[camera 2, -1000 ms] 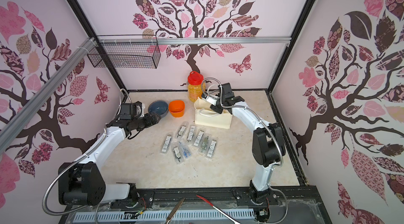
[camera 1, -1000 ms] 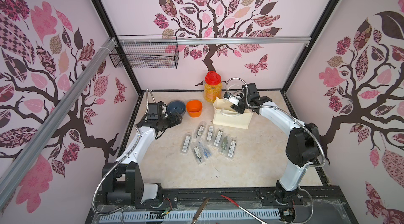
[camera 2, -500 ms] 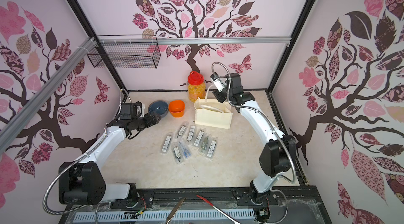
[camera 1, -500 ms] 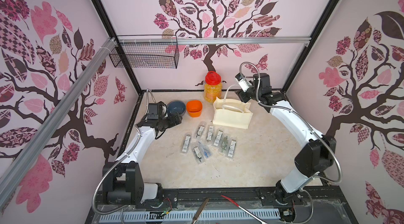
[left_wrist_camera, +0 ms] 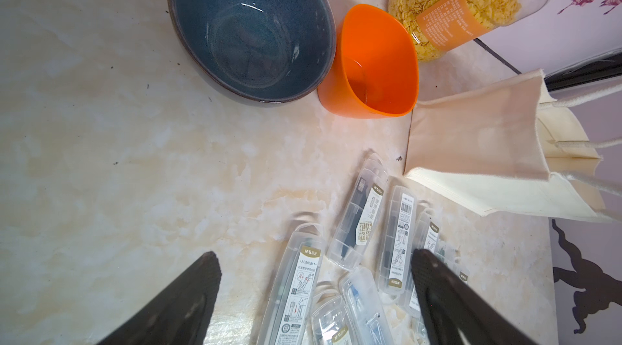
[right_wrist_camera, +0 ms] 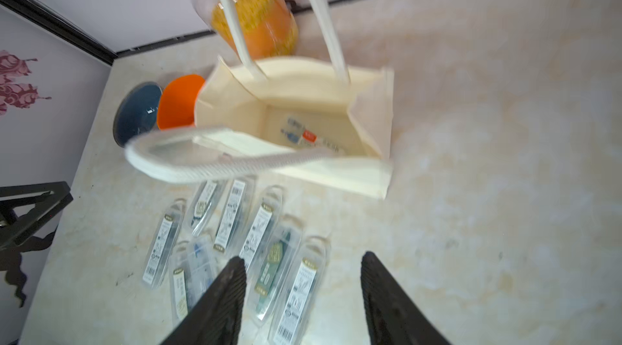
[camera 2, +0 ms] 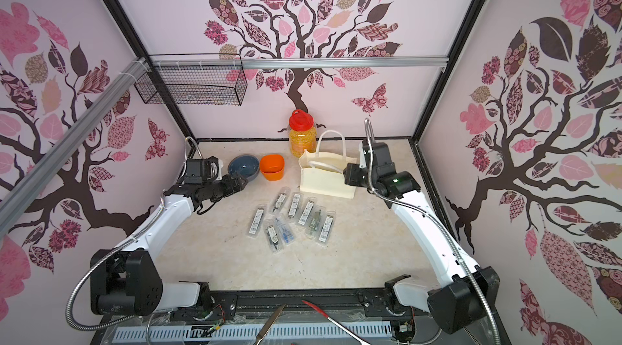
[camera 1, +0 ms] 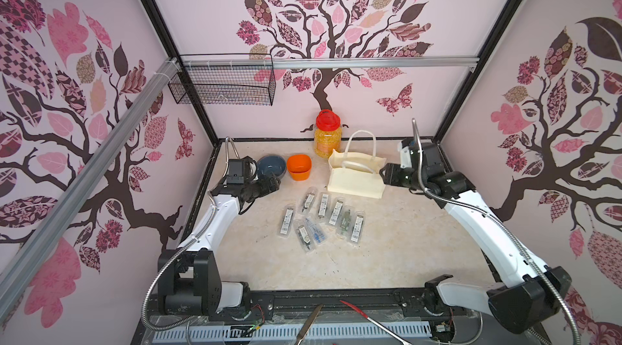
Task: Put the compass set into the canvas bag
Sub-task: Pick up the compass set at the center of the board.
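Right wrist view: right claw (right_wrist_camera: 303, 256) released, nothing btwn fingers, near canvas bag (right_wrist_camera: 370, 114) w/ one compass set (right_wrist_camera: 309, 136) inside, other sets (right_wrist_camera: 259, 225) on table (right_wrist_camera: 471, 158) just beside it; left claw (left_wrist_camera: 313, 252) also spread, empty.

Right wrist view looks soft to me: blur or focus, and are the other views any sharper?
Right wrist view: smeared throughout, the canvas bag and jar streaked; left wrist view: sharp, labels on the compass cases legible; both top views: crisp, evenly lit.
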Robot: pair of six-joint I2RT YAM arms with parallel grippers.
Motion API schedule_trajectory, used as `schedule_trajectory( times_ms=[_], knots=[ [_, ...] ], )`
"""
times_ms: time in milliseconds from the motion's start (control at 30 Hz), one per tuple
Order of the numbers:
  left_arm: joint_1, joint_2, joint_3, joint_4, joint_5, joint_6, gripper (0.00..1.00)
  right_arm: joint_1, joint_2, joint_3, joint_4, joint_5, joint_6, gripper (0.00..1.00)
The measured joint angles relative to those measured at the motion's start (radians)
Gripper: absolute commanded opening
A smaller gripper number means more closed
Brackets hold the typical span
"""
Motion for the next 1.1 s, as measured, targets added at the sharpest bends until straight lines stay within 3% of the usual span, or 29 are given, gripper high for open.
schedule_trajectory(
  times_ms=[133, 233, 633, 1100],
  knots=[
    [0.0, 0.0, 0.0, -0.001, -0.006, 0.0, 0.93, 0.007, 0.0, -0.204, -0.011, -0.06, 0.134, 0.62],
    [0.0, -0.001, 0.0, -0.003, -0.01, 0.0, 0.93, 0.016, 0.011, -0.254, -0.01, -0.087, 0.187, 0.66],
    [0.0, -0.001, 0.0, -0.018, -0.032, -0.001, 0.93, 0.095, 0.285, -0.198, 0.024, -0.172, 0.216, 0.72],
    [0.0, -0.001, 0.0, -0.023, -0.048, -0.001, 0.93, 0.148, 0.438, -0.088, -0.013, -0.16, 0.195, 0.75]
  ],
)
